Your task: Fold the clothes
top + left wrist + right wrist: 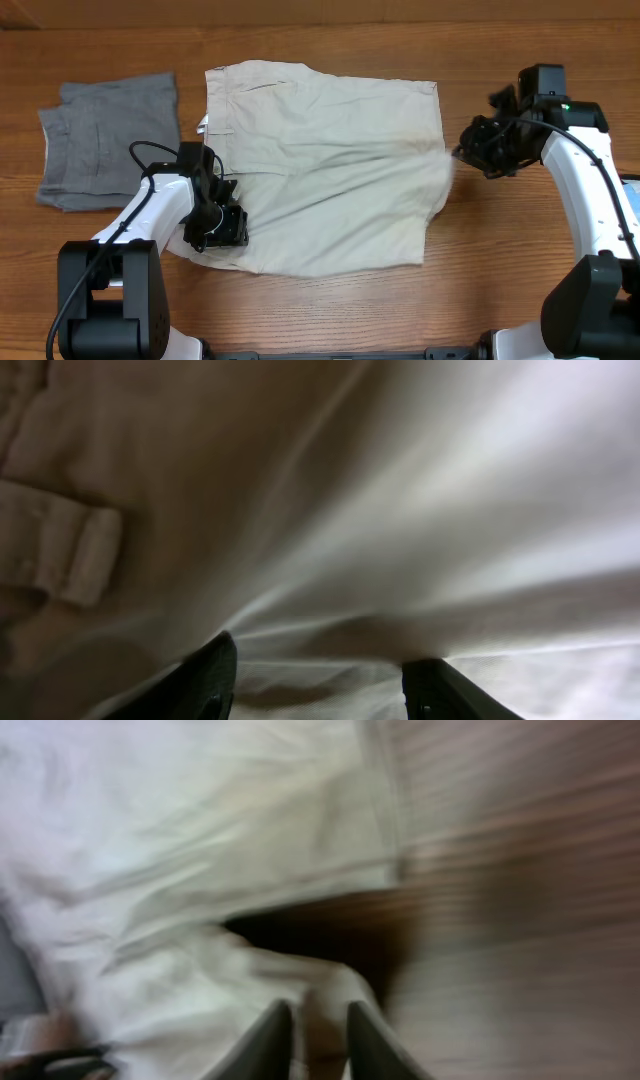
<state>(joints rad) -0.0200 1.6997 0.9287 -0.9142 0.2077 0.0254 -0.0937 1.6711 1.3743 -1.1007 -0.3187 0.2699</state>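
The clothes (320, 170), pale beige shorts, lie spread flat mid-table with the waistband to the left. My left gripper (215, 228) rests on their lower left corner. In the left wrist view its fingers (205, 680) stand apart over the cloth (400, 510), and taut creases fan out from them. My right gripper (462, 155) is at the right hem, where the cloth edge is blurred and lifted toward it. In the right wrist view its narrow jaws (320, 1030) have pale cloth (200, 840) between them, above the wood.
Darker grey shorts (105, 140) lie folded at the far left. A light-blue item (632, 190) peeks in at the right edge. Bare wooden table (500, 270) shows to the right of and in front of the beige shorts.
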